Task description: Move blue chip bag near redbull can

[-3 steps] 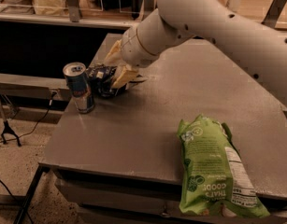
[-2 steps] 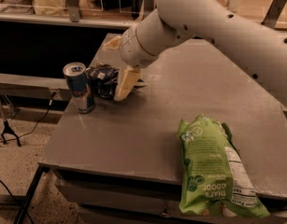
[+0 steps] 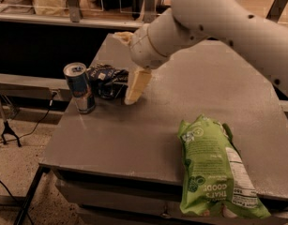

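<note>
The blue chip bag (image 3: 106,80), dark navy with white print, lies crumpled on the grey table (image 3: 148,125) at its left side. It lies right beside the redbull can (image 3: 79,88), which stands upright at the table's left edge. My gripper (image 3: 125,68) is just right of the bag and open. One pale finger (image 3: 136,86) points down to the table by the bag's right edge, and the other finger (image 3: 122,35) sticks out up and to the left. The gripper holds nothing.
A large light-green bag (image 3: 214,172) lies at the table's front right, reaching over the front edge. My white arm (image 3: 218,22) crosses the upper right. A dark shelf with items runs behind the table. Cables and a stand leg are on the floor at left.
My gripper has let go of the blue chip bag and drawn back a little to the right. The bag stays beside the can, which has not moved.
</note>
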Controlling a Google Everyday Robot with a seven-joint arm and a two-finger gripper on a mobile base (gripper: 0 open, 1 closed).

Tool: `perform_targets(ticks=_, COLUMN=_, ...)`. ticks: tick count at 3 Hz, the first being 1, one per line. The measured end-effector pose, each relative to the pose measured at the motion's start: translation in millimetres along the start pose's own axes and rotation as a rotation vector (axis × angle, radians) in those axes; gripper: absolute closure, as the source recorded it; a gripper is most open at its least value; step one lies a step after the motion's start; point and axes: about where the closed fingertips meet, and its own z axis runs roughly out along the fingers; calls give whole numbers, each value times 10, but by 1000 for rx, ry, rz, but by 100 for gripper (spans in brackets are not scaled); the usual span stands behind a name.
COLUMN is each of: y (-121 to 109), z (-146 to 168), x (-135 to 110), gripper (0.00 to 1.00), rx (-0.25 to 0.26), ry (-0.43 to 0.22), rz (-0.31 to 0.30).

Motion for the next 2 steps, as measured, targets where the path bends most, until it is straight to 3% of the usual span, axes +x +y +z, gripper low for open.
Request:
perform_targets(ticks=1, y=46, z=-322, x=98, gripper=0, rx=22, ry=14, rz=14)
perform_targets(ticks=2, y=-160, z=-881, x=86, gripper=0, rx=91, ry=31, rz=5)
